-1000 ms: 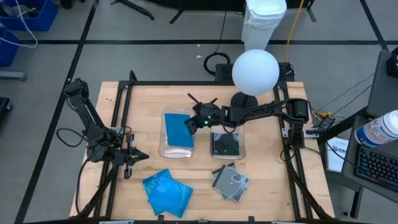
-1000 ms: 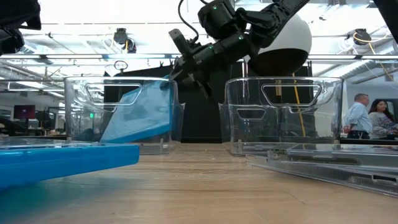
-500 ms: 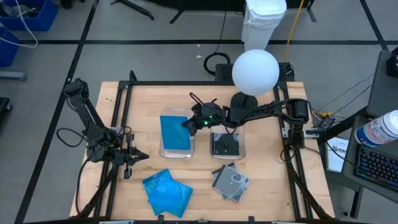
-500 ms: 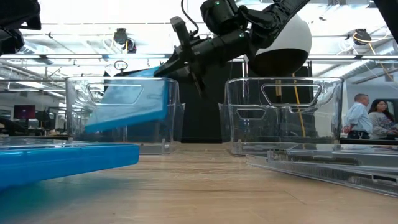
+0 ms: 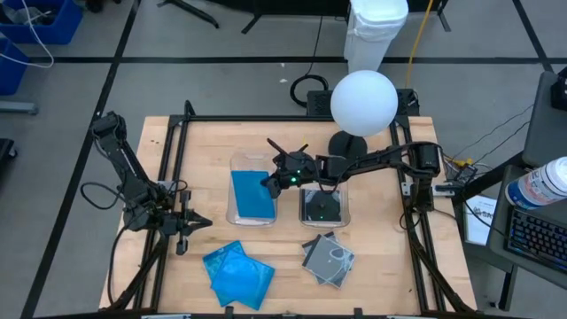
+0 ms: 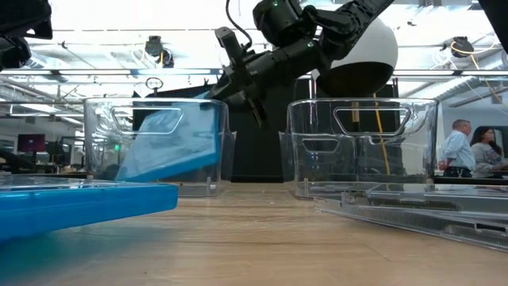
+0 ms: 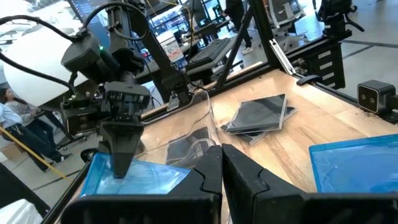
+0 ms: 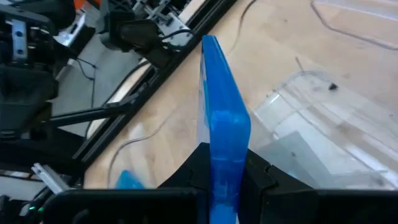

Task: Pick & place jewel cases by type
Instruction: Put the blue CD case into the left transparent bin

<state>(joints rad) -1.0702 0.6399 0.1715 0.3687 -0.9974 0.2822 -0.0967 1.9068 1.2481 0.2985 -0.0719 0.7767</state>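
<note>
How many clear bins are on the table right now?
2: the left bin, with the held blue case in it, and the right bin, holding a dark case.

The right arm reaches out long across the middle of the desk, and its right gripper [image 5: 268,180] is pinched tight on a blue case. The left arm is folded by the desk's left edge, its left gripper [image 5: 197,221] closed with nothing in it.
</note>
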